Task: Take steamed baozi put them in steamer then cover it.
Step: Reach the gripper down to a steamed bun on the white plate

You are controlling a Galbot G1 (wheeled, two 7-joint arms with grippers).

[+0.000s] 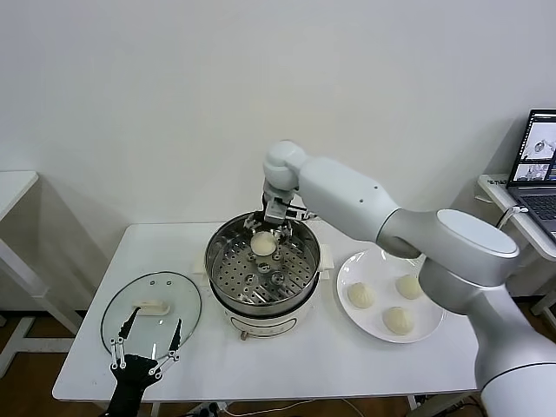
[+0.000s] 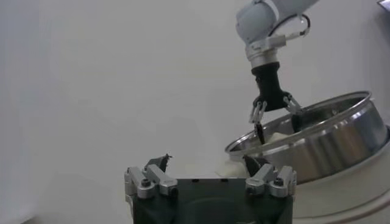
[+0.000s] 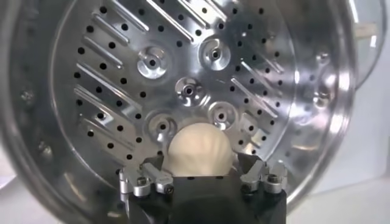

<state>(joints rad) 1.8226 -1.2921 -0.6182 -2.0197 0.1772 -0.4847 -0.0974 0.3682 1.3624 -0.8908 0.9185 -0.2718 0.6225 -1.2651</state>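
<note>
White table (image 1: 347, 356) against a plain pale wall, with part of a second table at the far left edge and a laptop (image 1: 540, 165) on a desk at the far right, cut off by the frame. At the table's centre stands the steamer (image 1: 261, 269), a shiny steel pot on a white base, its perforated tray (image 3: 183, 73) exposed. Beside it on the robot's right sits a white plate (image 1: 347, 269) carrying three buns (image 1: 360, 295). On the robot's left the glass lid (image 1: 152, 308) lies flat on the table, white handle upward.

Right arm reaches across from the right side, and the right gripper (image 1: 263, 243) hangs inside the pot at its far rim, fingers open on either side of a fourth bun (image 3: 200, 152). From the right wrist camera this bun sits between the two fingers, low over the tray; whether it touches the tray cannot be told. The bun's lower part is hidden by the gripper body.

Left gripper (image 1: 146, 347) hovers at the near edge of the table over the lid's near rim, fingers spread wide and holding nothing. Its arm is mostly cut off below the frame. From the left wrist camera the pot wall hides the steamer's interior, and the right gripper and part of its arm show above the rim.
</note>
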